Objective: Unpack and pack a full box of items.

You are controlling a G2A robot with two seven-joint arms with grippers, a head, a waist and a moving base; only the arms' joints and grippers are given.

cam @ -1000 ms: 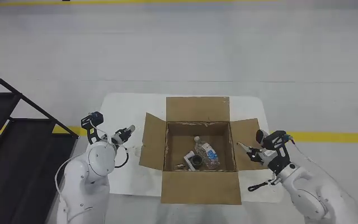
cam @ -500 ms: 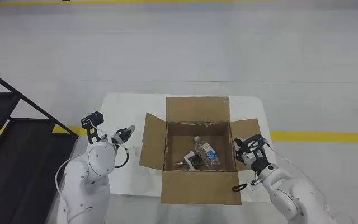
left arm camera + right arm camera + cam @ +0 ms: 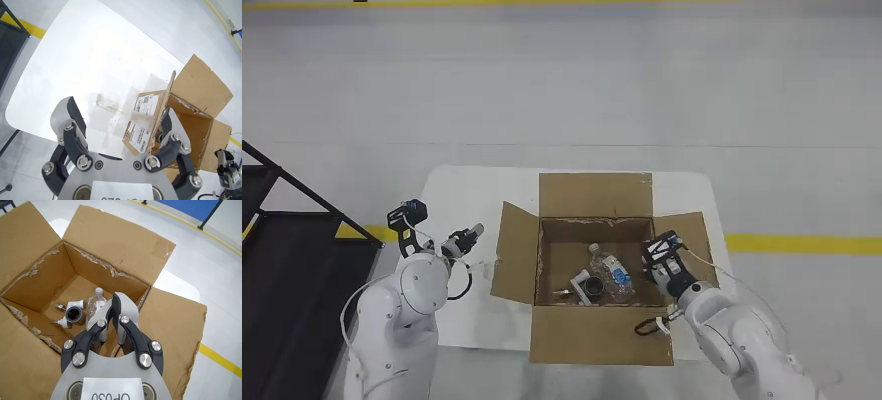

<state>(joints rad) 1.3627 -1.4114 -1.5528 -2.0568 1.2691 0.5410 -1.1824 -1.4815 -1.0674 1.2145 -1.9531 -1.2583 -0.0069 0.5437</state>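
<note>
Below and just ahead of the right end effector (image 3: pixel 115 299), on the floor of the open cardboard box (image 3: pixel 105 247), a clear plastic bottle (image 3: pixel 92 306) is seen lying on its side, its white cap turned toward the far wall and away from the pads. From the top view its long axis is judged to run from the far wall toward the near wall with a slight slant, so that it would be met roughly broadside by an end effector lowered over the right-hand rim. The bottle looks crumpled and empty, with a pale printed label round its middle. On its far side from the right end effector, a white fitting (image 3: pixel 73 314) with a dark ring mouth is set just beside it, seemingly touching, and a small brass-ended piece (image 3: pixel 56 306) lies beyond that. The right end effector is held above the right wall, its pads drawn together with nothing between them; it is judged that they must be spread before the bottle can be taken. The left end effector (image 3: pixel 119 108) is spread wide and empty over the bench (image 3: pixel 85 56), with the box well off to its side, so the right arm is the nearer one.
</note>
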